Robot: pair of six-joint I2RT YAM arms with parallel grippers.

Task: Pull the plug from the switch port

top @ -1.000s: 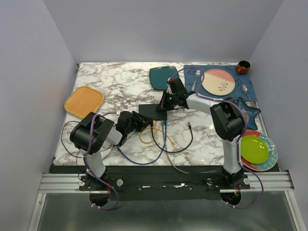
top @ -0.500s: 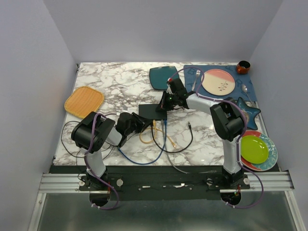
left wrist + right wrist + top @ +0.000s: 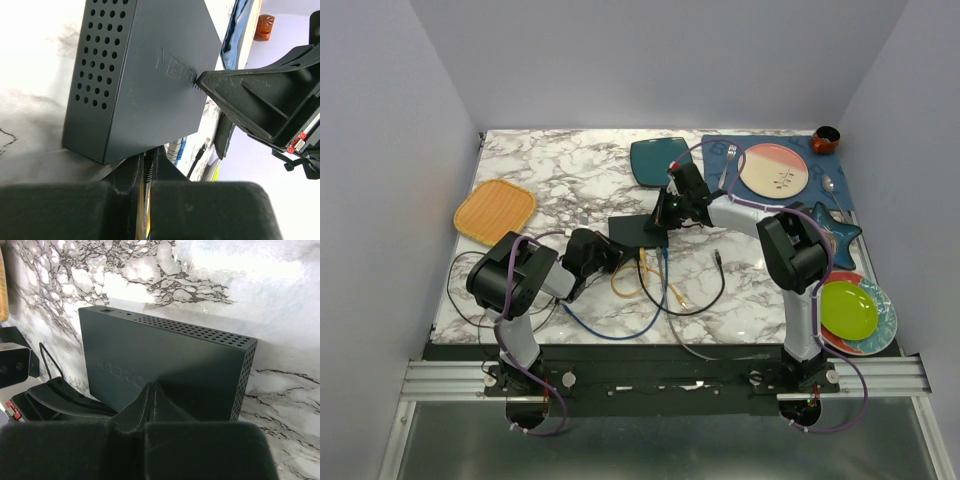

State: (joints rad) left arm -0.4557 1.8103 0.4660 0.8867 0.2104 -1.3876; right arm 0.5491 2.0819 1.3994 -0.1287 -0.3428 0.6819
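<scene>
The matte-black switch (image 3: 636,228) lies mid-table; it also shows in the left wrist view (image 3: 145,75) and the right wrist view (image 3: 165,360). My left gripper (image 3: 609,253) is shut on the plug (image 3: 146,169) of a black cable (image 3: 625,285) right at the switch's socket edge; I cannot tell if the plug sits in the port. My right gripper (image 3: 663,217) is shut and empty, its tips (image 3: 152,386) pressed on the switch's top face. A blue cable's plug (image 3: 177,147) is at the same edge.
A dark teal plate (image 3: 658,160) lies behind the switch. An orange woven mat (image 3: 495,210) is at the left. A blue placemat (image 3: 720,150) with a pink plate (image 3: 773,170) is at the back right, stacked plates (image 3: 848,310) at the right edge. A loose black cable end (image 3: 718,258) lies nearby.
My left gripper has closed on the black cable's plug. The switch and the loose black cable end have shifted a little. The right gripper stays on the switch.
</scene>
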